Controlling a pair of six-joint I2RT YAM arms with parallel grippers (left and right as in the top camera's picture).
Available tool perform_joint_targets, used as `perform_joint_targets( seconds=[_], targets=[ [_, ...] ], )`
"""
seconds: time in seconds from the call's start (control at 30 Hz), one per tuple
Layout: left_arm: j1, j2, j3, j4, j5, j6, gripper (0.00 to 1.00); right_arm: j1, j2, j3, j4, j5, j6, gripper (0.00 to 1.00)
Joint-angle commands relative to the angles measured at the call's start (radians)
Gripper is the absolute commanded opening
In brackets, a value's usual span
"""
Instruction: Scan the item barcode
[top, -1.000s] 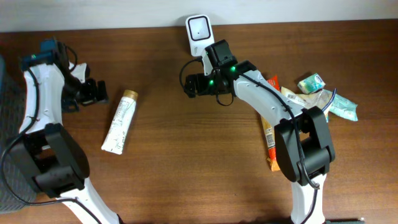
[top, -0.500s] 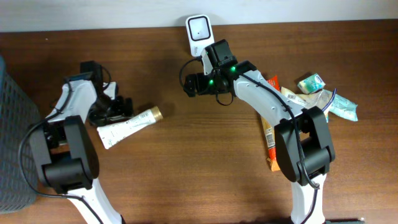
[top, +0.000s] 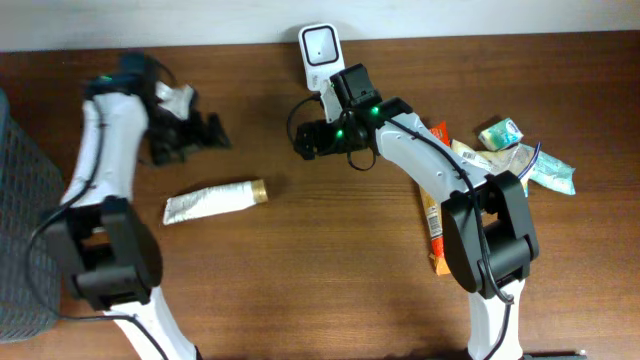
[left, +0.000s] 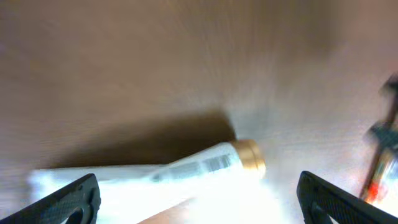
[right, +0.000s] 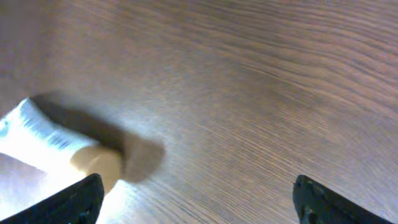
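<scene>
Overhead: left pincer (top: 213, 135) agape, apart from tube (top: 213, 201) (right pincer (top: 303, 139) agape too)

A brown wooden table (top: 300, 290) with a fine grain fills nearly all of the overhead view, and a pale wall strip (top: 150, 20) runs along its far edge. At the left border stands a dark mesh basket (top: 18, 250) (only part of it is in frame). On the right side lies a loose heap of snack packets: a green-and-white packet (top: 500, 132), a teal-edged packet (top: 552, 176) just beside it, and a beige packet (top: 468, 154). A long orange wrapper (top: 434, 235) stretches toward the near edge.
</scene>
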Motion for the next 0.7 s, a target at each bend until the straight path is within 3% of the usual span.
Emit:
perform_joint_targets(
  seconds=[0.0,0.07,0.2,0.27,0.4,0.67],
  targets=[
    [0.102,-0.019,0.15,-0.031,0.01,-0.006,0.99,0.063,0.007,0.005,0.026,-0.137,-0.198,0.94],
    [0.15,-0.019,0.174,-0.034,0.01,-0.006,0.99,0.133,0.007,0.006,0.071,-0.121,-0.29,0.94],
    [0.203,-0.019,0.172,-0.036,0.01,-0.006,0.99,0.304,0.007,0.036,0.094,0.173,-0.442,0.94],
    [0.209,-0.019,0.172,-0.036,0.01,-0.006,0.99,0.352,0.013,0.04,0.111,0.223,-0.492,0.93],
    [0.213,-0.019,0.172,-0.036,0.01,-0.006,0.99,0.413,0.063,0.04,0.15,0.228,-0.509,0.88],
    [0.213,-0.019,0.172,-0.036,0.01,-0.006,0.99,0.394,0.115,0.039,0.154,0.178,-0.5,0.85]
  ],
)
